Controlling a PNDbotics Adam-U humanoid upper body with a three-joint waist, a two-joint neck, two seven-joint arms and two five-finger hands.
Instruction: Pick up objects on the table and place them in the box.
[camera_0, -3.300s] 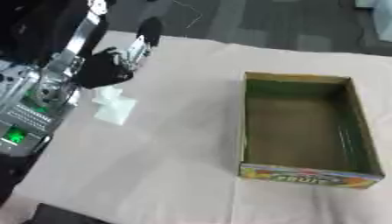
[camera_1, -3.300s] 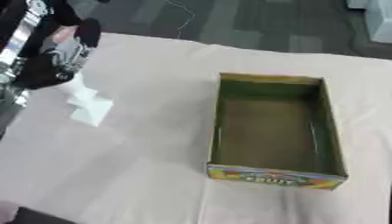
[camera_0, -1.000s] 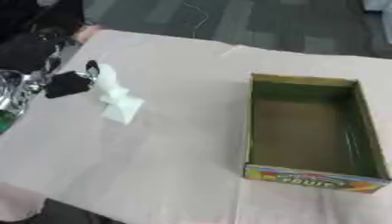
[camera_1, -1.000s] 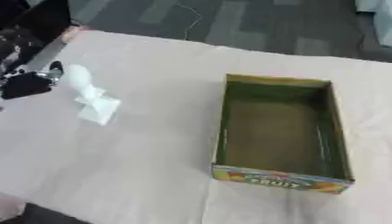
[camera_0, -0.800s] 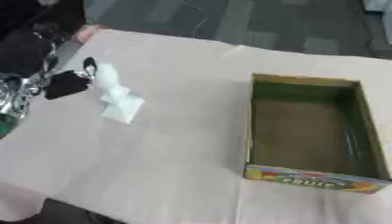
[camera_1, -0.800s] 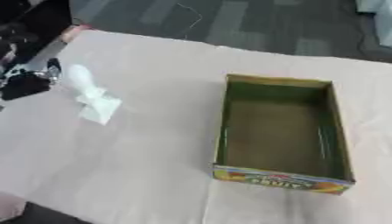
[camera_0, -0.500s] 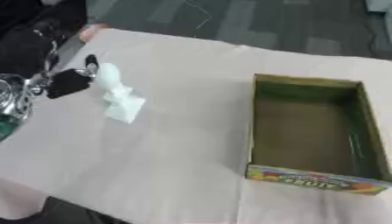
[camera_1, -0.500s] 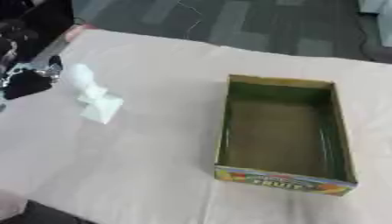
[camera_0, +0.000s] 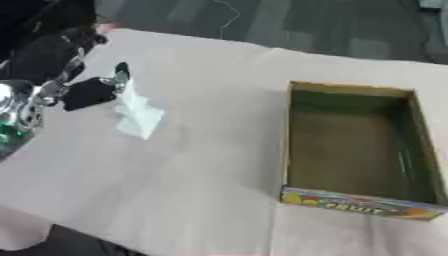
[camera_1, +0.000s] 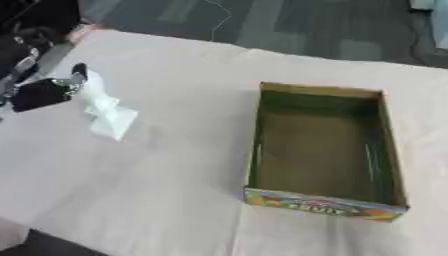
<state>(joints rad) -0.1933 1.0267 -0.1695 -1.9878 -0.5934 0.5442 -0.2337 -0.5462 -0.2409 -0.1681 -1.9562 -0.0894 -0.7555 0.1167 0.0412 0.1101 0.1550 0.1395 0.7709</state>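
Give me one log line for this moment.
left hand: holding white object | box: empty | right hand: not in view

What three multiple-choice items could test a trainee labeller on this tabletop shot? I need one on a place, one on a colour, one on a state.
1. Where does the white object lie relative to the box?
A. Inside it
B. On the table to its left
C. On the table in front of its printed end

2. What colour is the box's inner wall?
A. Green
B. Red
C. White

3. What is the state of the box?
A. Closed with a lid
B. Open and holding several items
C. Open with nothing visible inside

Answers:
1. B: the white object sits on the cloth-covered table, apart from the box, next to the left hand.
2. A: the walls look green above a brownish floor.
3. C: the top is open and only the bare floor shows.
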